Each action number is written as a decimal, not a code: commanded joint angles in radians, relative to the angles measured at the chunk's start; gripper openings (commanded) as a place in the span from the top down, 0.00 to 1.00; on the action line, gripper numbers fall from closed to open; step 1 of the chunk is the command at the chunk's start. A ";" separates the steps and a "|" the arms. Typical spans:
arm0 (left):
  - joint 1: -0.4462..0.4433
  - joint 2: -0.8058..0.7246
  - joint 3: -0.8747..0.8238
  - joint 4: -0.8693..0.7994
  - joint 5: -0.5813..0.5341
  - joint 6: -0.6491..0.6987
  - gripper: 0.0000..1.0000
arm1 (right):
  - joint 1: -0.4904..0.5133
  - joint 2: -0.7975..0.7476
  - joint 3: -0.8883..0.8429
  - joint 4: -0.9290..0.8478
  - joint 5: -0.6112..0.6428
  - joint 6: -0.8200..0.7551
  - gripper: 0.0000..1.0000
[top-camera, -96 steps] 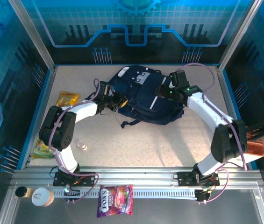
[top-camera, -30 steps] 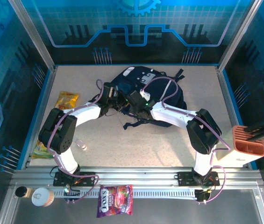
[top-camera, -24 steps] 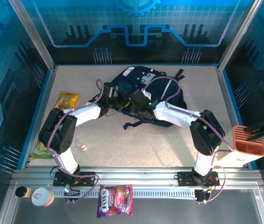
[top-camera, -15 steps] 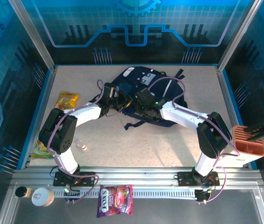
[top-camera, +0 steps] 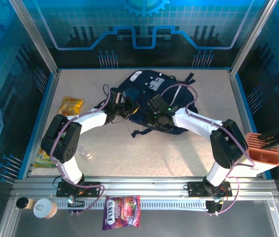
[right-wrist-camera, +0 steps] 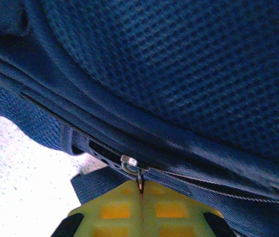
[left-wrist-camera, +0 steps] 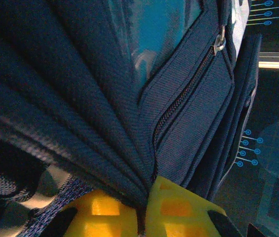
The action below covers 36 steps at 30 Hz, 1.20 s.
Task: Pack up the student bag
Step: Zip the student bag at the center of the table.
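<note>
The student bag point(top-camera: 151, 94), navy with a grey-white top patch, lies in the middle of the table. My left gripper point(top-camera: 130, 109) is at its near left edge, its yellow fingers point(left-wrist-camera: 179, 210) shut on a bunched fold of the bag's fabric point(left-wrist-camera: 104, 148). A closed zipper point(left-wrist-camera: 183, 94) runs up the pocket beyond it. My right gripper point(top-camera: 158, 119) is at the bag's near edge, shut on a metal zipper pull point(right-wrist-camera: 139, 181) that hangs from its slider point(right-wrist-camera: 129, 161). Black straps point(top-camera: 138, 131) trail onto the table.
A yellow snack bag point(top-camera: 71, 105), a green packet point(top-camera: 43, 157) and a small clear bottle point(top-camera: 86, 153) lie at the left. An orange holder point(top-camera: 263, 151) stands at the right edge. A candy bag point(top-camera: 122, 218) and a lidded cup point(top-camera: 44, 208) sit in front of the front rail.
My right gripper has slid rightwards along the bag's near edge with the zipper pull in it. The left gripper has kept its hold in the same place.
</note>
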 commanded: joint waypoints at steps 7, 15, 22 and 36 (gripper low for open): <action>0.015 -0.030 0.013 0.017 0.017 0.044 1.00 | 0.006 -0.066 -0.057 -0.176 0.199 -0.064 1.00; 0.016 -0.030 0.012 0.022 0.031 0.032 1.00 | 0.034 0.021 0.007 -0.112 0.143 -0.123 0.78; 0.017 -0.033 0.011 0.017 0.025 0.038 1.00 | 0.038 0.043 0.012 -0.122 0.160 -0.099 0.81; 0.138 0.020 0.058 0.016 0.063 0.055 1.00 | 0.035 -0.121 -0.109 -0.192 0.396 -0.090 0.94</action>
